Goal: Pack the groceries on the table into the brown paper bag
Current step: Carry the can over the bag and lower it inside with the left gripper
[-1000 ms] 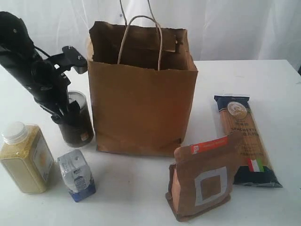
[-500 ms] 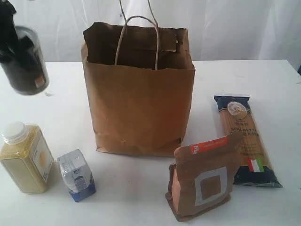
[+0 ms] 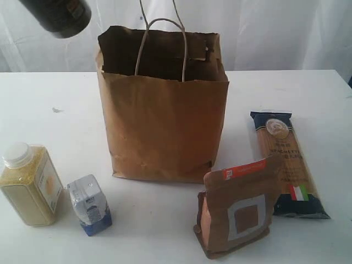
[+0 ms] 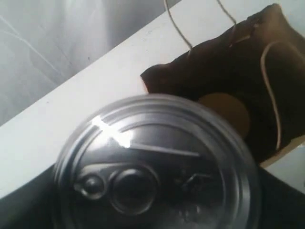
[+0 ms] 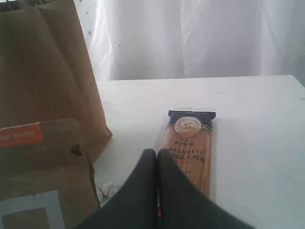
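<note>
Left end effector (image 4: 155, 206) clasps dark pull-tab can (image 3: 60, 14), silver lid (image 4: 157, 157) shiny; right end effector (image 5: 157, 157) closed.

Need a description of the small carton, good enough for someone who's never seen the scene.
Start at the tall brown paper bag on the white table. In the exterior view, two items stand near its lower-left corner. The carton is the shorter, blue-and-white one, right of the white-capped yellow-grain bottle.

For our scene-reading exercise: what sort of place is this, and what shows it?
Probably a staged test setup, not a kitchen: white table, white curtain behind, brown paper bag and spaghetti packet laid out.
</note>
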